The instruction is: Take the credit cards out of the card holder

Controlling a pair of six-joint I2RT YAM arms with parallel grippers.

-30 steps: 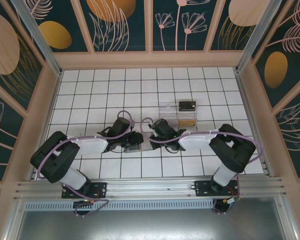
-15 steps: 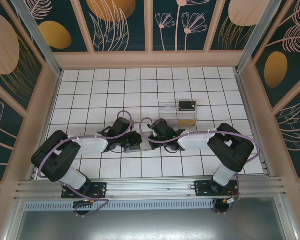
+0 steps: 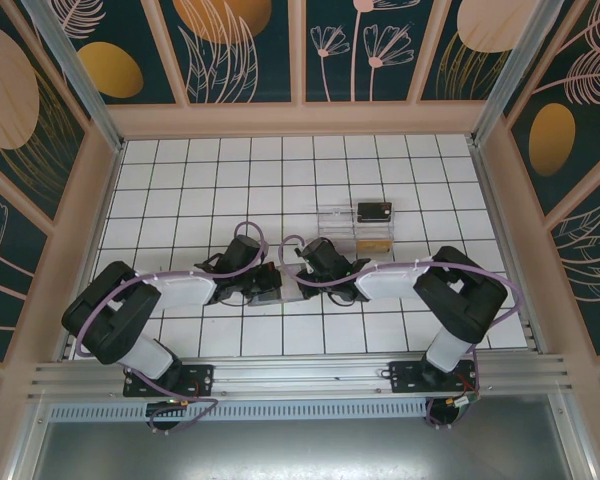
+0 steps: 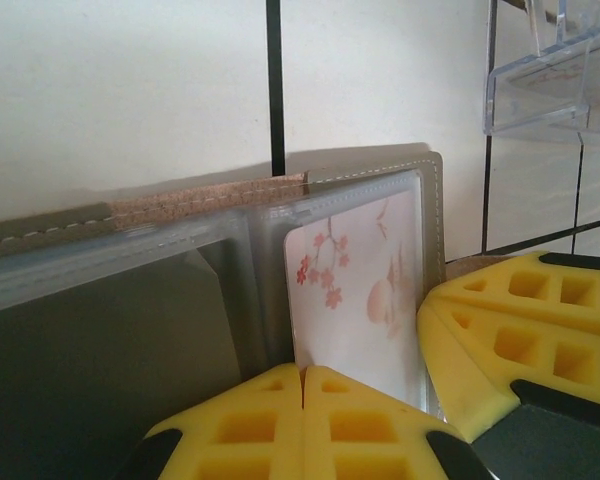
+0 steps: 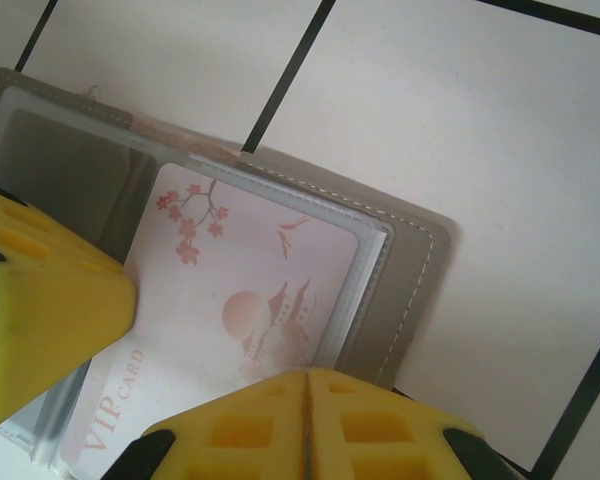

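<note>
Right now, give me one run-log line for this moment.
left gripper: shut at pink blossom-print card | right gripper: shut at edge of grey stitched card holder | card: inside clear sleeve

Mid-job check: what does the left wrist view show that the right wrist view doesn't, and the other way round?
Left wrist gives you a corner of the clear plastic tray at upper right, beyond the holder. Right wrist gives you the VIP CARD lettering on the card's lower left. Both share the open card holder on the white tiles, the pink blossom card in its clear sleeve, and the yellow fingers of the left gripper and right gripper, the left shut at the card's inner side, the right at the holder's edge.
</note>
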